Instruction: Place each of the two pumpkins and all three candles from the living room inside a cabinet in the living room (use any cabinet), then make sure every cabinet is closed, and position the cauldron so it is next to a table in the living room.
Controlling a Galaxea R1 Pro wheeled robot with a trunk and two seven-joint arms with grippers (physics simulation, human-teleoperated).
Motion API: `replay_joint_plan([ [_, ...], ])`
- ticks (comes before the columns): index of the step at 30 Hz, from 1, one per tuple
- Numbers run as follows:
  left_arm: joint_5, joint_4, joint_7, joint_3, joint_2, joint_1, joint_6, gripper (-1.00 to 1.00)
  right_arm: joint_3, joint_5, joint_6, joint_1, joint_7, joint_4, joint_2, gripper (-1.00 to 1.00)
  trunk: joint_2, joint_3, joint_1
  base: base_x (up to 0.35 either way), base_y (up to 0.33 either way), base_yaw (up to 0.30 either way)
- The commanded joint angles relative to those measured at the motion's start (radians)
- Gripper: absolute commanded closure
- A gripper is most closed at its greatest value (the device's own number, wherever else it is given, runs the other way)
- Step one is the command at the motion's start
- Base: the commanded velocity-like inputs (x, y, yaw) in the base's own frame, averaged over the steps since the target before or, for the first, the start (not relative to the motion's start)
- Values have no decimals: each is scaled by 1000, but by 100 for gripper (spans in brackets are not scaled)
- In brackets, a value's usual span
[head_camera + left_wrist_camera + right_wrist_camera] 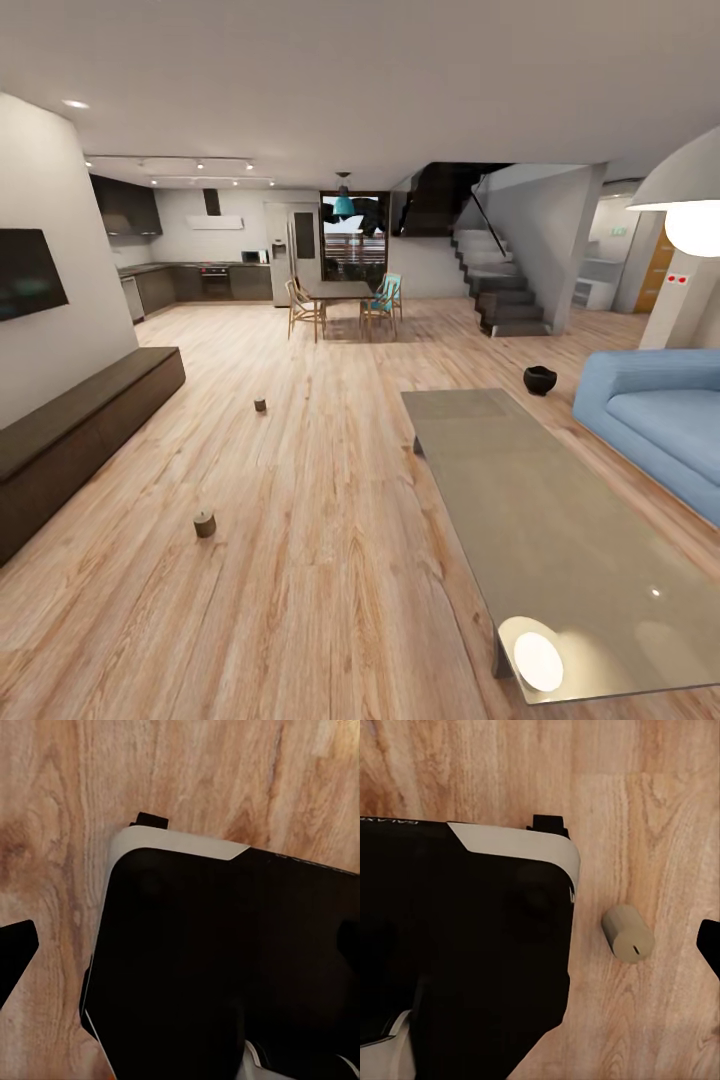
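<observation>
Two candles stand on the wooden floor (330,500) in the head view: a near candle (205,523) in the open floor between cabinet and table, and a far candle (260,405) further toward the kitchen, both upright and well apart from each other. A third candle (628,932) appears in the right wrist view, standing on the floor just beside the robot's black, white-edged base (465,945); whether it touches the base cannot be told.

Cabinet (80,430): long, low, dark brown, set against the left wall under a dark wall screen (28,272); front panels appear closed.

Table (560,540): long, glossy grey top reflecting a lamp, to the right of the candles.

Cauldron (540,379): black, on the floor beyond the table's far end, near a blue sofa (660,420).

Background: dining table with chairs (345,300), staircase (500,290).

Left and right pincers: only dark slivers at the edges of the wrist views; how far open either one is, or what it holds, cannot be told.
</observation>
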Motion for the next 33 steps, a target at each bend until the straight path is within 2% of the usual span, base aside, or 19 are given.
replay_joint_plan([
  [1, 12, -2, 0, 1, 0, 0, 6, -100, 0, 6, 5, -1, 0, -1, 0, -100, -1, -1, 0, 0, 0, 0],
  [7, 56, -1, 4, 0, -1, 0, 3, -100, 0, 6, 5, -1, 0, -1, 0, -100, -1, -1, 0, 0, 0, 0],
  [8, 74, -1, 6, 0, -1, 0, 3, -100, 0, 6, 5, -1, 0, -1, 0, -100, -1, -1, 0, 0, 0, 0],
  [12, 110, 1, 8, -2, 0, 0, -1, -100, 0, 6, 5, -1, 0, -1, 0, -100, -1, -1, 0, 0, 0, 0],
  [21, 120, 27, 10, -5, -1, 0, -77, -100, 0, 6, 2, -1, 0, -1, 0, -100, -1, -1, 0, 0, 0, 46],
  [33, 120, 37, 9, -4, -1, 0, -108, -100, 2, 6, 1, -1, 0, -1, 0, -100, -1, -1, 0, 29, 19, 261],
])
